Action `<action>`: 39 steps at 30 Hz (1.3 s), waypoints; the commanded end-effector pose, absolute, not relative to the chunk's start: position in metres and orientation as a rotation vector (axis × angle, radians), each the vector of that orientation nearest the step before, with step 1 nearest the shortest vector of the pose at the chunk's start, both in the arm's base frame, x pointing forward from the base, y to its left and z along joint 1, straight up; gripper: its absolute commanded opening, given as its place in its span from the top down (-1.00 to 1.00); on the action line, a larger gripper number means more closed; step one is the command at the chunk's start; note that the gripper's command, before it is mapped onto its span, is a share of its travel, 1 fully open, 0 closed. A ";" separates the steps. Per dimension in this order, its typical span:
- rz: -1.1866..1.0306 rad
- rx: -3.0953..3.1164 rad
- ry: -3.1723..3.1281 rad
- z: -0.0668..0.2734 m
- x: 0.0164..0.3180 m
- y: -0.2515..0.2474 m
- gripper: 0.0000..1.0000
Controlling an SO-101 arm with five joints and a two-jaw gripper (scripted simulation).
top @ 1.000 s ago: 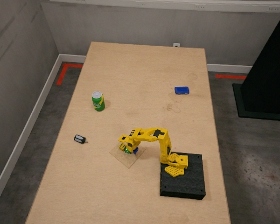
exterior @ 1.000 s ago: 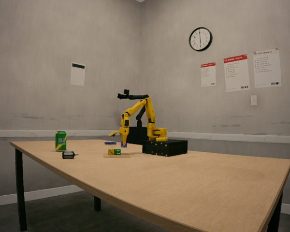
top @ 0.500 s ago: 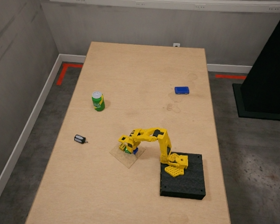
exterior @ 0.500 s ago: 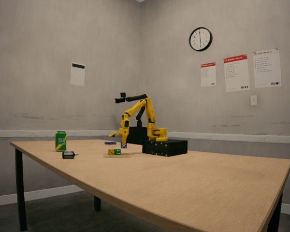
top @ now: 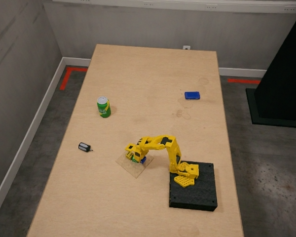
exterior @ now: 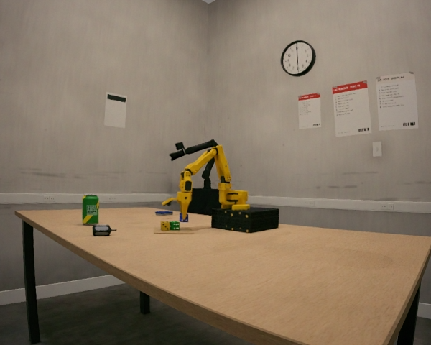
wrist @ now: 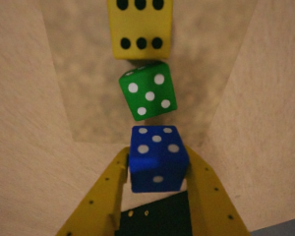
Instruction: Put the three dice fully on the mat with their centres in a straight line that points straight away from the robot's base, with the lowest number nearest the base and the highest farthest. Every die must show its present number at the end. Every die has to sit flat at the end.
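Gripping the blue die (top: 143,160) (exterior: 184,217) (wrist: 158,159), the end effector (top: 139,160) (exterior: 184,219) (wrist: 158,164) hovers.

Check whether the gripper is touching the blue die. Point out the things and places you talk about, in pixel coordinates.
Touching: the wrist view shows the blue die (top: 143,160) (exterior: 184,217) (wrist: 158,158) pinched between the two fingers of the gripper (top: 140,161) (exterior: 184,219) (wrist: 158,169), one against each side.

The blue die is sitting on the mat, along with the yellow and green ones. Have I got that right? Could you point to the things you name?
Not quite: the blue die (top: 143,160) (exterior: 181,215) (wrist: 158,159) is held up between the gripper's (top: 139,160) (exterior: 184,218) (wrist: 157,164) fingers, as the exterior view shows. The yellow die (top: 129,155) (exterior: 164,226) (wrist: 140,27) and green die (top: 134,159) (exterior: 174,226) (wrist: 148,93) are indeed on the mat (top: 135,172) (exterior: 187,232) (wrist: 88,98).
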State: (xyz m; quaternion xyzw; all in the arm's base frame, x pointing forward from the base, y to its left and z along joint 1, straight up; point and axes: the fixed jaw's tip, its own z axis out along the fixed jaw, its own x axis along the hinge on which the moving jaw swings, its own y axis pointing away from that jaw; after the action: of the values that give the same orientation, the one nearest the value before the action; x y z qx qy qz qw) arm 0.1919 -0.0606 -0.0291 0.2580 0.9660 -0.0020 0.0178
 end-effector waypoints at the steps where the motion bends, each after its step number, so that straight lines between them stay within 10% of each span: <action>1: -0.002 0.821 3.015 -0.034 0.188 -0.060 1.00; 39: -0.002 0.821 3.015 -0.046 0.188 -0.060 1.00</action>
State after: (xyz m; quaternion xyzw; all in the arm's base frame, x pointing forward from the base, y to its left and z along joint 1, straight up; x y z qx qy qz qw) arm 0.1921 -0.0607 -0.0421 0.2580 0.9660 -0.0020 0.0175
